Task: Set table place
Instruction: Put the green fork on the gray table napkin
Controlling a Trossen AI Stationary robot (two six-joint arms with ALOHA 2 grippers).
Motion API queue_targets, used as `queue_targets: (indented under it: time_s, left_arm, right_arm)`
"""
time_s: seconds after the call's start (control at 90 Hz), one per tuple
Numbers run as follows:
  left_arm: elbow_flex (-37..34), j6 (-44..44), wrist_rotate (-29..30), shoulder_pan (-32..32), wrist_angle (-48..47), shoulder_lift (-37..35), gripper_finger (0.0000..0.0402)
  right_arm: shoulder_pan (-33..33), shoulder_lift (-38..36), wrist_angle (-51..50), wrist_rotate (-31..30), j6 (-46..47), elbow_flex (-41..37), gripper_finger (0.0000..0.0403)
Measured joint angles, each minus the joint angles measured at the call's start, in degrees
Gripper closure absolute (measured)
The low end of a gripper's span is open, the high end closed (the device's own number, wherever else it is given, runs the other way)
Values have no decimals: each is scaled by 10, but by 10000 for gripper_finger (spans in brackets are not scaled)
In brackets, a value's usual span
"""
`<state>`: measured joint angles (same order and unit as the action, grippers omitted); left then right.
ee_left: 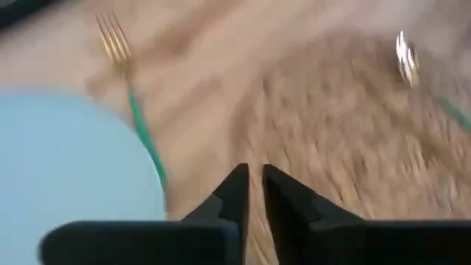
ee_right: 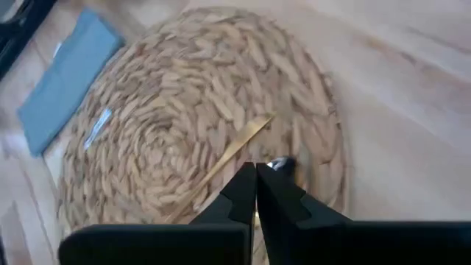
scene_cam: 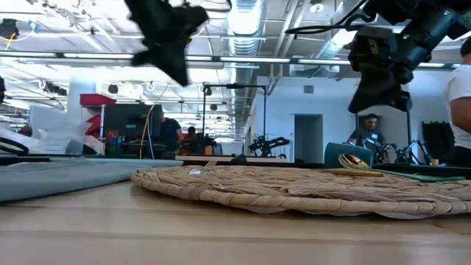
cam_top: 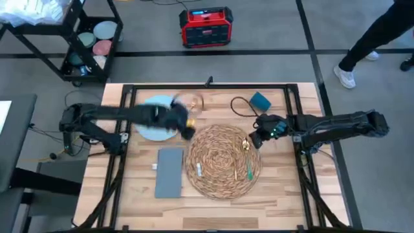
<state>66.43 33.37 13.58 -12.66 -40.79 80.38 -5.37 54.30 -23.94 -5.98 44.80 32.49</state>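
A round pale-blue plate (cam_top: 154,123) lies near the far-left part of the tabletop, with a green-handled gold fork (ee_left: 126,81) just beside its rim, and a grey rectangular cloth napkin (cam_top: 170,172) lies flat nearer the front edge. A teal object (cam_top: 261,101) with a black cable loop (cam_top: 240,106) sits at the far-right part of the tabletop, and slim cutlery pieces, one a gold utensil (ee_right: 234,147), rest on the woven surface. On the floor beyond stand a red-and-black unit (cam_top: 206,26) and a black cart (cam_top: 77,39) holding coloured dishes, and a person's legs (cam_top: 369,39) show at far right.
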Motion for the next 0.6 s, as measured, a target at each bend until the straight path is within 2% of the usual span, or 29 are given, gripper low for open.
queue_targets:
  time_s: [0.111, 0.189, 0.289, 0.356, 0.5, 0.6]
  left_arm:
    - [0, -79, -81, -117, 17, 20, 302]
    - [0, -121, -154, -176, 33, 48, 274]
    - [4, -169, -231, -214, 48, 104, 251]
    - [24, -206, -256, -223, 42, 150, 244]
    - [117, -265, -246, -216, -2, 245, 242]
    - [186, -297, -179, -207, -72, 305, 242]
  right_arm:
    - [-16, 0, 0, 1, 5, 0, 403]
    - [-26, 0, 1, 1, 3, 0, 403]
    - [-42, 0, 2, 2, 3, 0, 403]
    - [-50, 0, 3, 2, 3, 0, 403]
    - [-65, 0, 3, 6, 3, 0, 403]
    - [-72, 0, 2, 12, 3, 0, 403]
